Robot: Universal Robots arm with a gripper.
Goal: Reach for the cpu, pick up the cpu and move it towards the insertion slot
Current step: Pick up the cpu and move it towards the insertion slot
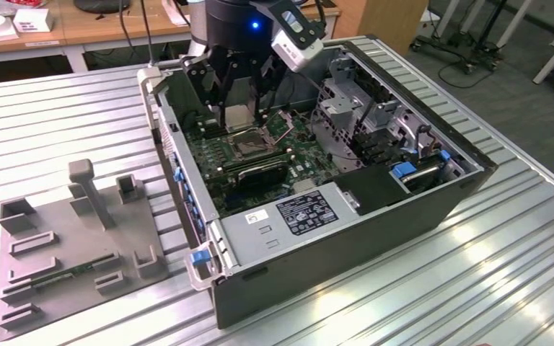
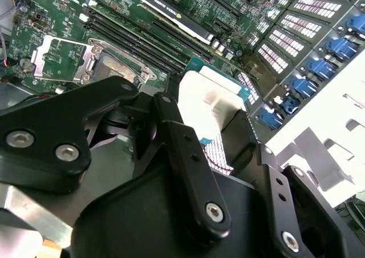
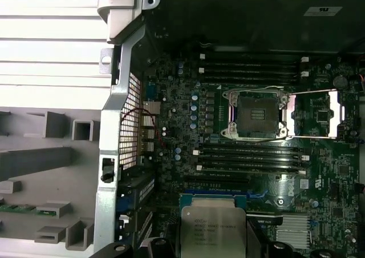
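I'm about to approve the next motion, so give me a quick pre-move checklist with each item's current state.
1. cpu held in the pincer: ok, fingers clamp it.
2. cpu clear of the motherboard: ok, held above it.
3. insertion slot open, frame lifted aside: ok.
4. Socket centre free of debris: cannot tell.
5. cpu over the slot: not ok, offset in the first wrist view.
6. cpu corner orientation matches socket: cannot tell.

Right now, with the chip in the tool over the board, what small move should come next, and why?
Probably a short carry sideways over the board toward the insertion slot. The tool holds the cpu above the motherboard, and in the first wrist view the open socket sits apart from it, past the memory slots.
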